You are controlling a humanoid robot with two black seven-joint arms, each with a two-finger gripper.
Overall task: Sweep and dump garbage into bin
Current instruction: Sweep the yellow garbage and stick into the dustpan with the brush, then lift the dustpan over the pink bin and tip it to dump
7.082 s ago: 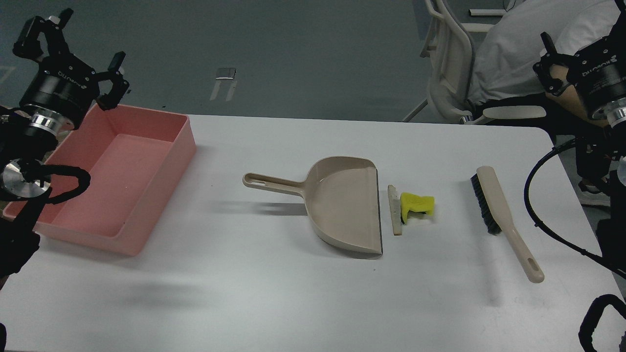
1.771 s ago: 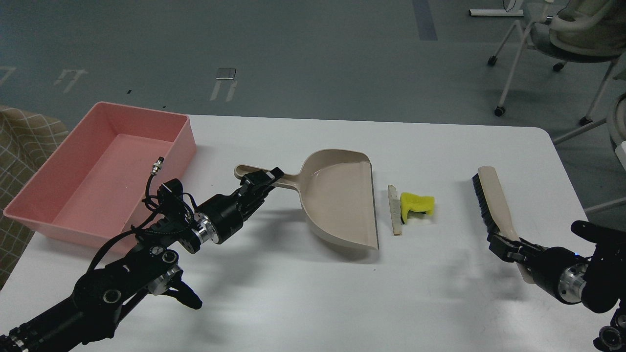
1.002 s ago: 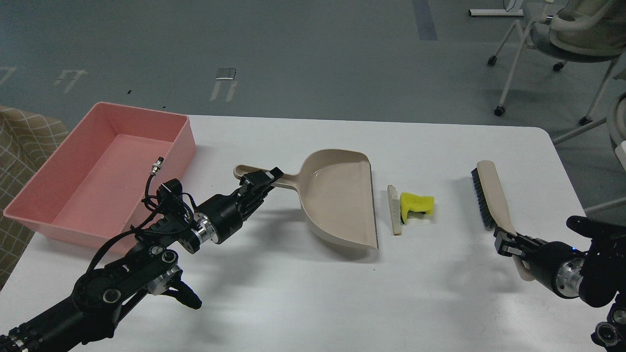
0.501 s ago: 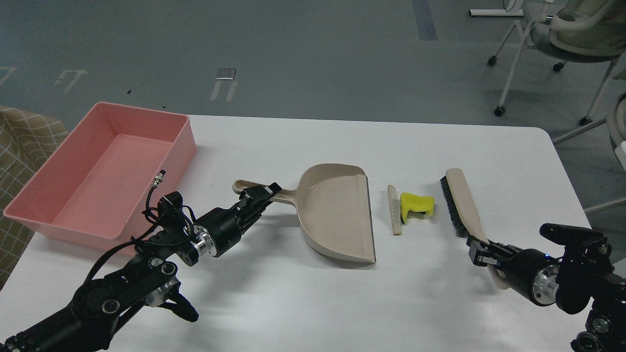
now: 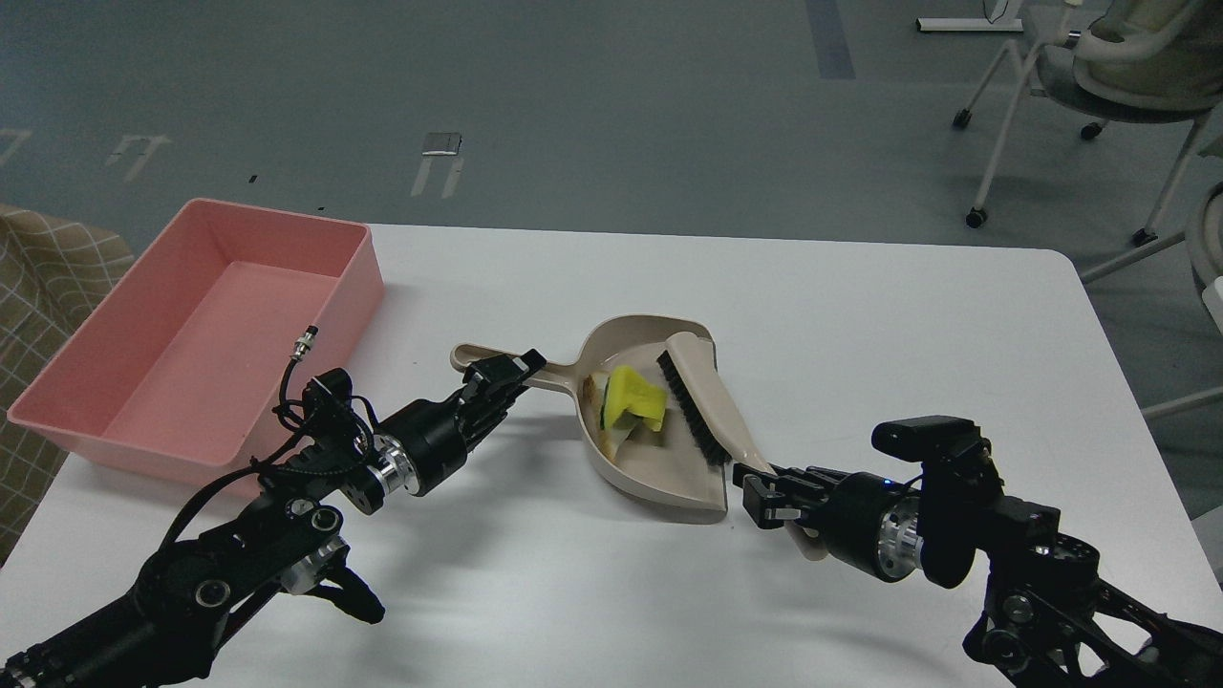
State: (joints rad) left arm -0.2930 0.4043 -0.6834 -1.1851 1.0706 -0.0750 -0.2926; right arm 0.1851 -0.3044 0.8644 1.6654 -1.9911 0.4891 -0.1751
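Observation:
The yellow foam chunk point(image 5: 634, 399) and the pale wedge point(image 5: 600, 405) lie inside the beige dustpan point(image 5: 659, 459) at mid table, the wedge partly under the yellow chunk. My left gripper point(image 5: 504, 376) is shut on the dustpan's handle point(image 5: 478, 357). My right gripper point(image 5: 764, 490) is shut on the handle of the beige brush point(image 5: 712, 406), whose black bristles point(image 5: 690, 409) rest inside the pan just right of the garbage. The pink bin point(image 5: 196, 339) stands at the far left, with nothing in it.
The white table point(image 5: 908, 334) ends at the right and far edges. Office chairs point(image 5: 1099, 67) stand on the floor beyond the far right corner. A checked cloth point(image 5: 48, 277) lies left of the bin.
My right gripper has swept the brush leftward, pushing both scraps off the table into the dustpan. The left gripper kept hold of the dustpan handle, and the pan shifted slightly left.

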